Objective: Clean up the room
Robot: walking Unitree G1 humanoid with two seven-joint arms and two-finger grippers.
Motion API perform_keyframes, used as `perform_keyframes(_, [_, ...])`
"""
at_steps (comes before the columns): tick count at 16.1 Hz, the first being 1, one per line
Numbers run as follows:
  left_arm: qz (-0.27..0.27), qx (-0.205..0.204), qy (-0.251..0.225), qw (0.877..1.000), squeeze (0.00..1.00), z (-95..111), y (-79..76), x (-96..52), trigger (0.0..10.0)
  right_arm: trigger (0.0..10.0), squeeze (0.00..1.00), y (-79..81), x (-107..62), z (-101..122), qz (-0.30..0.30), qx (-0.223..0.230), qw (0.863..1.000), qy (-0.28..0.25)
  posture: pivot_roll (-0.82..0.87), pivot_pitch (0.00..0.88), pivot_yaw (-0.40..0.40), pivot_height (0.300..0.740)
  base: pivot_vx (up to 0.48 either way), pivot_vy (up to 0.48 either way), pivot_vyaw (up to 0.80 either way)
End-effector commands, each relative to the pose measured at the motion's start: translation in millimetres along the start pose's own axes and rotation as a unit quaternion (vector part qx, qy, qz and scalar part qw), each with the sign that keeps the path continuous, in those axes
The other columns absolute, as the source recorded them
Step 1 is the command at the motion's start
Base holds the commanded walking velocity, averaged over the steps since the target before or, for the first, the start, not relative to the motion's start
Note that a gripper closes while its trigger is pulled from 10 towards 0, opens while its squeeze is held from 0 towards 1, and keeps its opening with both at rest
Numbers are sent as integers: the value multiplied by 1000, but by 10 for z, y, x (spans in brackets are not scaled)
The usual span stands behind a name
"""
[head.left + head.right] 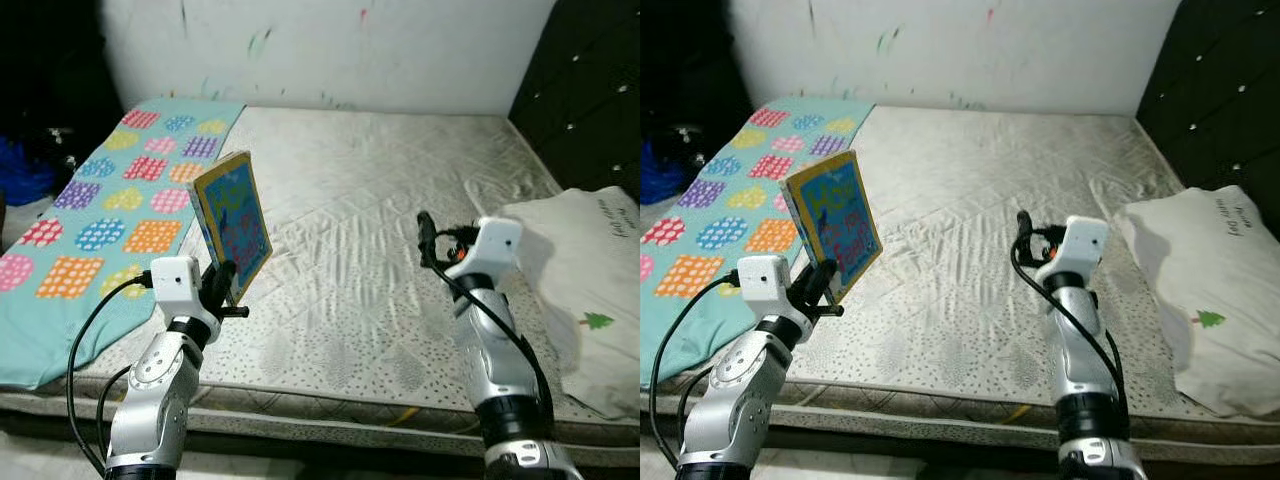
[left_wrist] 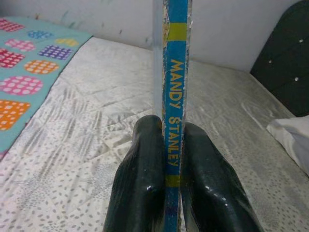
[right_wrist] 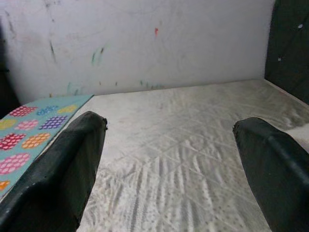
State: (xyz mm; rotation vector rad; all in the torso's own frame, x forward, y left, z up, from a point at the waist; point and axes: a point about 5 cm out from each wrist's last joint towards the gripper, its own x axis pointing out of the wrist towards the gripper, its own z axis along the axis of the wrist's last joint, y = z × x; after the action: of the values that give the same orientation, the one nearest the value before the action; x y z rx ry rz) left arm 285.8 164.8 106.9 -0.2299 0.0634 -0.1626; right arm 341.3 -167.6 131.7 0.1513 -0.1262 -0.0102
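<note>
Two silver arms reach up from the near edge of one bare mattress (image 1: 380,250). Clamped between the fingers of the left gripper (image 1: 222,283) is a single thin picture book (image 1: 233,224), held upright by its lower edge above the mattress, beside one turquoise blanket (image 1: 90,230) with coloured dotted squares. From the left wrist, both black fingers (image 2: 140,179) press either side of the blue spine, whose yellow lettering reads MANDY STANLEY; the head views show the cover instead. Over the mattress's middle the right gripper (image 1: 428,240) hovers with its jaws spread wide and empty, as its wrist view makes plain. One white pillow (image 1: 590,290) with a small green tree lies at the right.
</note>
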Motion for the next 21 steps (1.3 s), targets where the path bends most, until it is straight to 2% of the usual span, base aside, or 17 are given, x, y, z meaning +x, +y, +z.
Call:
perform_keyframes(1, [-12, 8, -25, 1000, 0, 115, -15, 9, 10000, 10000, 0, 1, 21, 9, -1, 0, 1000, -1, -21, 0, -15, 740, 307, 0, 0])
perform_keyframes(4, [-11, 10, -31, 999, 0, 141, -20, 35, 10000, 10000, 0, -62, -8, -13, -11, -2, 1000, -1, -24, 0, -6, 740, 85, 0, 0])
perform_keyframes(8, [-16, 14, -32, 999, 0, 162, -31, 67, 10000, 10000, 0, -71, -23, -34, -12, -7, 1000, -1, -25, 0, 1, 740, 0, 0, 0])
perform_keyframes(21, [-17, 9, -25, 999, 0, 94, -47, -7, 10000, 10000, 0, -67, -86, -116, -7, -20, 1000, 5, -17, 0, -12, 740, 0, -326, 0])
